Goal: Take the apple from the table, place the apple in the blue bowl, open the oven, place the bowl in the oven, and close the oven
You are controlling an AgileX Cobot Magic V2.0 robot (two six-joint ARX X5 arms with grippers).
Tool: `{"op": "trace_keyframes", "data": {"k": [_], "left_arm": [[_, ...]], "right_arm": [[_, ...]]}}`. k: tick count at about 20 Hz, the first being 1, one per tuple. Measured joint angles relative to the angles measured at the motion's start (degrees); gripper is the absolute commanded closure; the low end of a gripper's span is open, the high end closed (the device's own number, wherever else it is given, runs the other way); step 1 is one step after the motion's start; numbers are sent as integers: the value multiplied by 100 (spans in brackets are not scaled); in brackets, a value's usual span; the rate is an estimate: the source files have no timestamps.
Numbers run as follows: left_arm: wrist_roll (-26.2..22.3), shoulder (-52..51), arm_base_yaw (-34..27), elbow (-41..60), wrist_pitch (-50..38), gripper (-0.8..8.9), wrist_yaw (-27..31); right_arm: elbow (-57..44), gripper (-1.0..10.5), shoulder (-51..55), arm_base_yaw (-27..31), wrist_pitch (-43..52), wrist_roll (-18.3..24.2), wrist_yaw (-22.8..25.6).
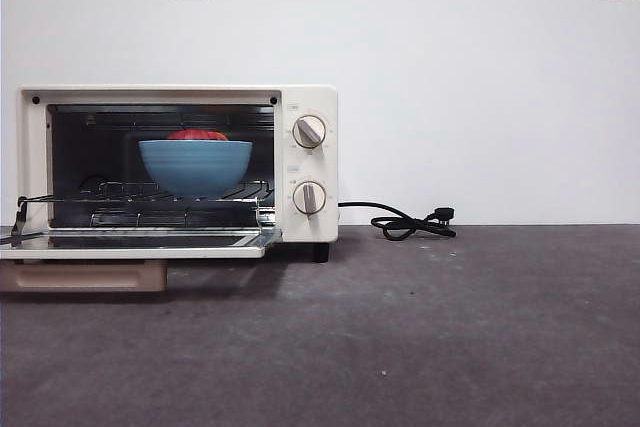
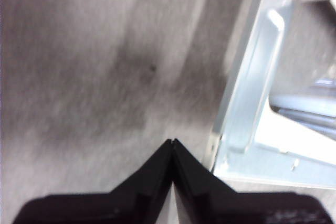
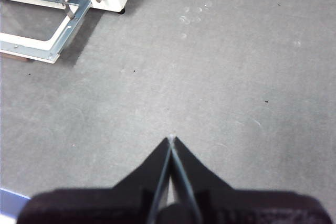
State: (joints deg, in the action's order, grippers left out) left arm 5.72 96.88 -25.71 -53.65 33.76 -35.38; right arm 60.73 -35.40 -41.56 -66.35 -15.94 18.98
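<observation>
Nearest you, at the left, the oven's (image 1: 180,162) door (image 1: 130,242) lies folded flat over the table (image 1: 400,347), its beige handle (image 1: 85,275) at the near edge. Grip that rigid bar; the door should swing up stiffly. Behind it, the blue bowl (image 1: 195,167) sits on the rack (image 1: 150,197) holding the apple (image 1: 197,134). Rightward are two knobs (image 1: 309,131) and a cord (image 1: 410,225). No brand lettering is legible. Left gripper (image 2: 172,141) beside the door and right gripper (image 3: 171,139) both show jaws pressed together, empty.
</observation>
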Motion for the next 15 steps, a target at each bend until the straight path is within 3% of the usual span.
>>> {"op": "trace_keyframes", "data": {"k": [10, 15], "left_arm": [[155, 42, -35, 42, -188, 822, -629], [686, 50, -55, 50, -793, 822, -1657]], "right_arm": [[0, 949, -2, 0, 0, -142, 0], [0, 949, -2, 0, 17, -142, 0]]}}
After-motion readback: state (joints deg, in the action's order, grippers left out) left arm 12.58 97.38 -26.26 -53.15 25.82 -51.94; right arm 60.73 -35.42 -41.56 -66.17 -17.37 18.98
